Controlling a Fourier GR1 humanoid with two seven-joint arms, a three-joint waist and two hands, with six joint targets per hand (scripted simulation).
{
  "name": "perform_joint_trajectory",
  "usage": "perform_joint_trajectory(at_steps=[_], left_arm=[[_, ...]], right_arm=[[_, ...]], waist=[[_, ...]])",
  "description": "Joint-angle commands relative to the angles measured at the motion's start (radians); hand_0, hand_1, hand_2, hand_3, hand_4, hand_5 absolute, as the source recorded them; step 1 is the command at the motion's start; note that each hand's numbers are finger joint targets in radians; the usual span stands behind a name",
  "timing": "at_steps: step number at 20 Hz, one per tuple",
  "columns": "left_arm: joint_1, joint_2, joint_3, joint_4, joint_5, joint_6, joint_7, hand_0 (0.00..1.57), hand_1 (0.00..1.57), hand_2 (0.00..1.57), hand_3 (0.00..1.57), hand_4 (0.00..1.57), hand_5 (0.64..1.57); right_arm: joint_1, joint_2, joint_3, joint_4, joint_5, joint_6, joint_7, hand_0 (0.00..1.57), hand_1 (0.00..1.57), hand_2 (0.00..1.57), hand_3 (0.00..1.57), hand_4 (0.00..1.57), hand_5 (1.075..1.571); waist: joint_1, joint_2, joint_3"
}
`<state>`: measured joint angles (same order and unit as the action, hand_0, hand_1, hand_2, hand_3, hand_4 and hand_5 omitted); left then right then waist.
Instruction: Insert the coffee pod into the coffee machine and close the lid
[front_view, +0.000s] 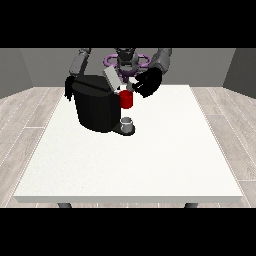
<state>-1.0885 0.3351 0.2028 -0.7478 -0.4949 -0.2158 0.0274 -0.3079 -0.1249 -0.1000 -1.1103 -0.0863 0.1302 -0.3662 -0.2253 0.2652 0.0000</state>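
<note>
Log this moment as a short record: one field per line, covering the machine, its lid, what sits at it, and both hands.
coffee machine: black, on the white table, toward the view's left
lid: raised, tilted
red thing at the machine: under the lid
grey thing: on the machine's base, below the red thing
hand at the view's right: at the machine's top, beside the lid
hand at the view's left: behind the machine's far side
</note>
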Motion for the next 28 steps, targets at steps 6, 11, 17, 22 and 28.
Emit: perform_joint_trajectory(at_steps=[6, 11, 17, 22, 28], left_arm=[[-0.029, 0.039, 0.006, 0.034, -0.003, 0.002, -0.03, 1.46, 1.46, 1.48, 1.34, 0.62, 1.571], [-0.058, 0.066, 0.014, 0.046, -0.003, -0.004, -0.027, 1.49, 1.49, 1.51, 1.44, 0.7, 1.571], [-0.102, 0.072, 0.017, 0.045, -0.02, 0.037, 0.006, 1.49, 1.49, 1.48, 1.37, 0.63, 1.571], [-0.104, 0.065, -0.016, 0.023, -0.041, 0.033, -0.014, 1.43, 1.43, 1.45, 1.4, 0.61, 1.571], [-0.053, 0.021, 0.046, 0.007, 0.063, -0.001, -0.112, 0.0, 0.0, 0.0, 0.0, 0.0, 1.571]], right_arm=[[-0.064, -0.012, -0.013, 0.03, -0.007, 0.01, 0.008, 0.0, 0.0, 0.0, 0.0, 0.23, 1.571], [-0.062, -0.006, 0.002, 0.046, 0.03, -0.013, -0.023, 0.0, 0.0, 0.0, 0.0, 0.27, 1.571], [-0.14, -0.029, -0.03, 0.073, -0.005, 0.009, 0.014, 0.0, 0.0, 0.0, 0.0, 0.26, 1.571], [-0.167, -0.043, -0.058, 0.13, -0.004, -0.008, -0.01, 0.0, 0.0, 0.0, 0.0, 0.26, 1.571], [-0.151, -0.05, -0.08, 0.162, -0.031, 0.02, -0.027, 0.0, 0.0, 0.0, 0.0, 0.33, 1.571]], waist=[[-0.013, 0.059, 0.0002], [-0.029, 0.086, 0.0002], [-0.045, 0.099, 0.0003], [-0.022, 0.112, 0.0005], [0.024, 0.092, 0.0002]])
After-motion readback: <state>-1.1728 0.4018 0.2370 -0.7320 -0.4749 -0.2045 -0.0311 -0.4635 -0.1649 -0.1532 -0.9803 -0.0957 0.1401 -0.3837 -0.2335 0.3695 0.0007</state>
